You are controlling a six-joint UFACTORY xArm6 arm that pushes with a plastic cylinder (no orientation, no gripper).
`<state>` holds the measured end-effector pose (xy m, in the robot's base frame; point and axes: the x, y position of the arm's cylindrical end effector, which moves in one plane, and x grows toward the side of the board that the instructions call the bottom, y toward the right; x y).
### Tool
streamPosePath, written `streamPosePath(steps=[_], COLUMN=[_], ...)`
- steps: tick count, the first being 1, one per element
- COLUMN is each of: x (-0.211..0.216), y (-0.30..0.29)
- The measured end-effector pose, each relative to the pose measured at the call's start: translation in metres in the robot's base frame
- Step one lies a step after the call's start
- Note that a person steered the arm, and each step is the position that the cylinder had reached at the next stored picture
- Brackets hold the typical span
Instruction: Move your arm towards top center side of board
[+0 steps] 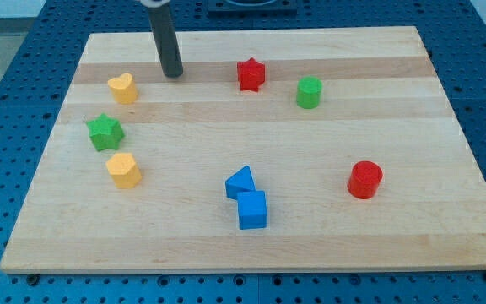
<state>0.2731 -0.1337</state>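
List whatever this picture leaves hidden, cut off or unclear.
- The rod above my tip: cut off by the view's top edge, so the arm itself is unseen.
- Blue triangular block and blue cube: the cube covers their nearest edges, so touching or just apart cannot be told.
- Green cylinder-like block: too small to tell round from faceted.

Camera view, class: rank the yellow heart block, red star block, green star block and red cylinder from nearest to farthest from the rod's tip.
Measured from my tip:
1. Yellow heart block, just to the tip's left.
2. Red star block, to its right, near the top.
3. Green star block, lower left; a near call with the red star.
4. Red cylinder, far lower right.
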Motion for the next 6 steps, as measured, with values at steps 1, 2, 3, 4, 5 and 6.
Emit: streamPosePath(steps=[1, 2, 3, 4, 5, 6], x=[-0.026, -0.026, -0.028, -0.028, -0.026, -0.022], y=[0.013, 0.030, 0.055, 0.055, 0.055, 0.054])
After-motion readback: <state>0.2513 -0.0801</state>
